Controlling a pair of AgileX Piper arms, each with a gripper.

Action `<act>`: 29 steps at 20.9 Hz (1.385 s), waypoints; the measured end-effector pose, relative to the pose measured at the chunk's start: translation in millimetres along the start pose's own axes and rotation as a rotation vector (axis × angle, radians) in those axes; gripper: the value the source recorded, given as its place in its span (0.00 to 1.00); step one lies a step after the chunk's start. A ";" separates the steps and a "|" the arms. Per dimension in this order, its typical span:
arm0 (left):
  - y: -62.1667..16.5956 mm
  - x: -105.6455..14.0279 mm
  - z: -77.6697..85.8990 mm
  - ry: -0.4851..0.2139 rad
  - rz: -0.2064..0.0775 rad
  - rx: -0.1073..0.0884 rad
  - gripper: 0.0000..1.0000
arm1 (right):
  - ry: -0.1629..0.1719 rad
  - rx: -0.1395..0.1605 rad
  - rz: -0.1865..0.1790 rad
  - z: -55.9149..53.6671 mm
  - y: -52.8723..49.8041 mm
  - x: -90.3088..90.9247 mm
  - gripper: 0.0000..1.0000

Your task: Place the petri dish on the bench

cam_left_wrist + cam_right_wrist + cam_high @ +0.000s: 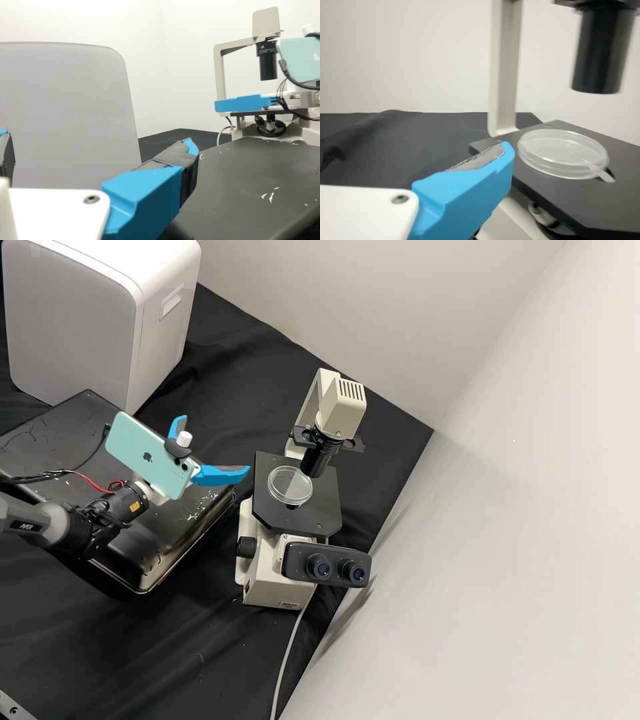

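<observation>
- Blue fingers of the right hand [215, 445] are spread wide and hold nothing; the hand is held just beside the stage [313, 513] of the microscope [277, 573].
- Flat on that black stage the dish [290, 483] is seen, under the dark lens tube [319, 457], apart from the fingers and not yet on the desk [133, 653].
- Step in hand, as judged: the approach for the grasp; nothing is lifted yet.
- Next move, as judged: the fingers are to be brought around the dish rim without the tube above being struck, then closed lightly; the dish is to be raised clear of the stage and lowered onto bare desk.
- Likewise open and empty is the left hand [95, 140], near a black tray [250, 175] and a white box [100, 313].
- Count: one dish, one microscope, two eyepieces [322, 567], one tray, one box, two hands.
</observation>
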 end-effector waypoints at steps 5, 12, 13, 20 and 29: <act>0.0 0.0 0.0 0.000 0.000 0.000 1.00 | -0.024 0.018 0.035 16.5 13.8 -0.2 1.00; 0.0 0.0 0.1 -0.002 -0.001 0.001 1.00 | -0.096 0.044 0.080 47.0 26.7 2.2 1.00; 0.0 0.0 0.1 -0.002 -0.001 0.001 1.00 | -0.102 0.046 0.085 49.9 28.6 3.3 1.00; 0.0 -0.2 -0.6 0.001 -0.001 0.002 1.00 | -0.123 0.049 0.117 62.6 40.8 9.0 1.00; -0.1 -0.4 -1.0 0.000 -0.003 0.006 1.00 | -0.141 0.072 0.151 75.9 51.3 21.3 1.00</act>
